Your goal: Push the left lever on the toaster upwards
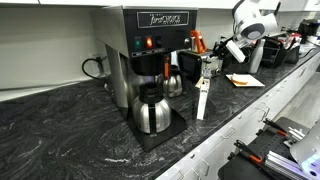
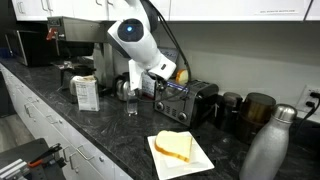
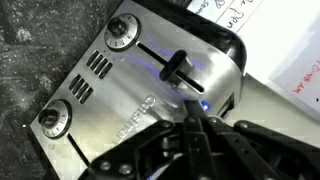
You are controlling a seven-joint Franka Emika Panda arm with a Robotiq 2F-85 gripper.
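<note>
Item: one toaster [image 2: 190, 100], mid-worktop [image 2: 118, 137] in an exterior view, sandwich [image 2: 174, 147] in front. On its end panel in my wrist view: two knobs [image 3: 122, 32] left, lever [image 3: 178, 68] centre. My fingers [image 3: 197, 122] are pinched together, holding nothing, tips just below the lever.

No legible text (blurry brewer logo [image 1: 166, 18])
</note>
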